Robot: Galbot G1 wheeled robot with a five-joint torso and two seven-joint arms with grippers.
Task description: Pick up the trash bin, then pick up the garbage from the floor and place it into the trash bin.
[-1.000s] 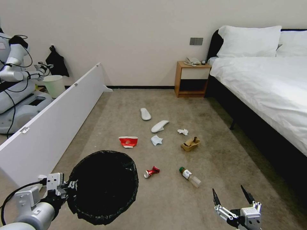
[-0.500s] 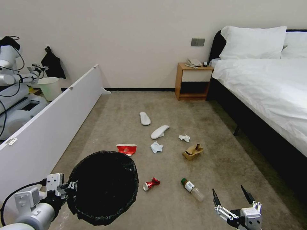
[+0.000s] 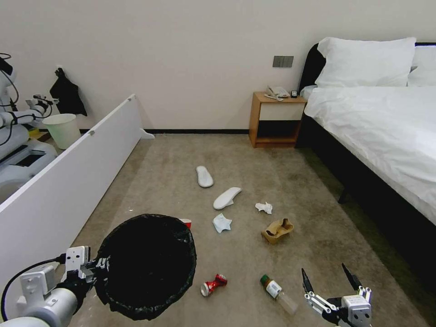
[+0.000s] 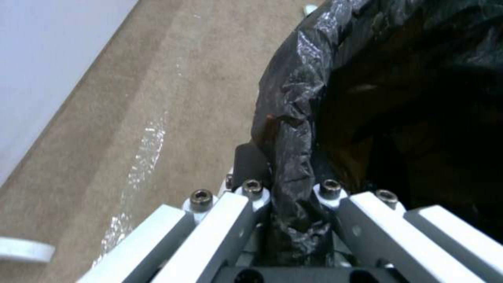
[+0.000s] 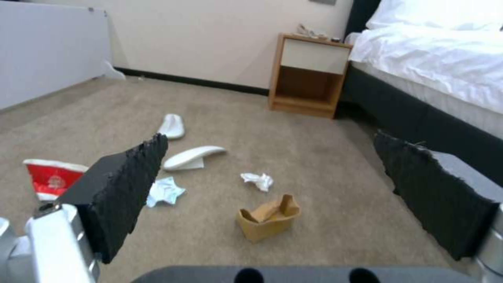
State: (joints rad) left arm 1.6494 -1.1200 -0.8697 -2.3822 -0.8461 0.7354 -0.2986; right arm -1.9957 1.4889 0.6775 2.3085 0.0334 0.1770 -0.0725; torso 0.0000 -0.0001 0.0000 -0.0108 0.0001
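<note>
The left hand (image 3: pixel 97 264), at the lower left of the head view, is clamped on the rim of the bin (image 3: pixel 147 265); the left wrist view shows the black liner (image 4: pixel 293 129) pinched between its fingers. The bin is carried with its mouth open toward the camera.

The right hand (image 3: pixel 330 280), at the lower right of the head view, is empty, with its fingers spread wide.

Garbage lies on the floor ahead:
- Bottle (image 3: pixel 278 294): just left of the right hand and nearest to it. Its long axis runs diagonally, cap toward the upper left, base toward the lower right.
- Can (image 3: pixel 213 284): between the bin and the bottle, lower centre.
- Box (image 3: pixel 277 230), two tissues (image 3: pixel 265 207) (image 3: pixel 221 223) and two slippers (image 3: pixel 204 176) (image 3: pixel 227 198): farther up the frame, centre.
- Cup (image 3: pixel 185 222): partly hidden behind the bin rim.

Judgement: the right hand is the free one and the nearer one to the bottle. A grasp there would call for fingers set across the diagonal axis
</note>
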